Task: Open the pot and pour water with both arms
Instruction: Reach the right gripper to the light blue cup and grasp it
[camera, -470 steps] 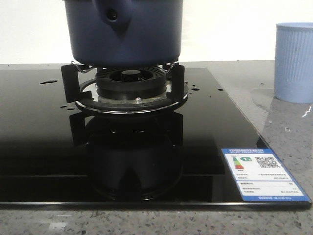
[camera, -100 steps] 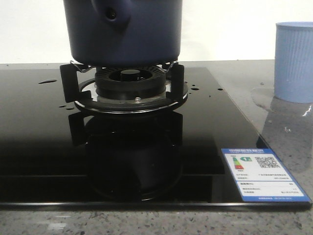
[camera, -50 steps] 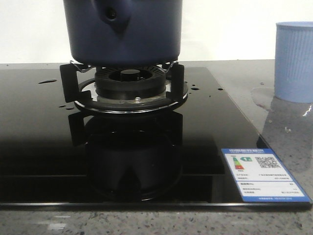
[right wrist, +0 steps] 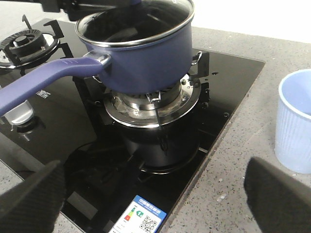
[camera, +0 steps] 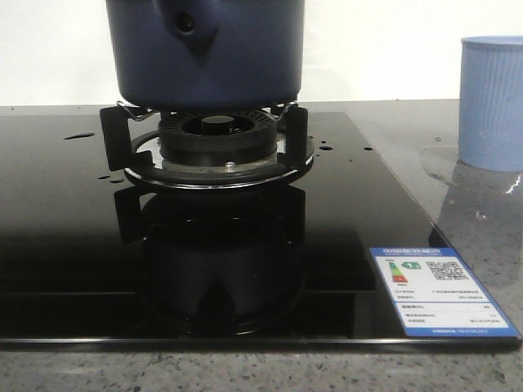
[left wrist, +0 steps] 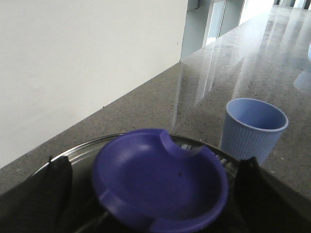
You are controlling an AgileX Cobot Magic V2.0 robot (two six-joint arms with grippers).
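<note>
Pot (camera: 206, 53) sits on burner (camera: 214, 135), top centre of front frame, lid knob (left wrist: 160, 187) directly under left gripper (left wrist: 150, 194), fingers spread either side, evidently for lifting; right gripper (right wrist: 155, 204) fingers wide apart, empty; cup (camera: 492, 102) waits far right on bench (camera: 458, 163).

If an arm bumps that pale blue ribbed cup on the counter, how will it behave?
The cup looks thin plastic, so probably light. It stands tall and narrow-based, apparently empty, so it may tip or skid. Water patches on the counter around it could make sliding easier.

Matt enamel pot (camera: 208, 57), glossy black glass hob (camera: 73, 237).
</note>
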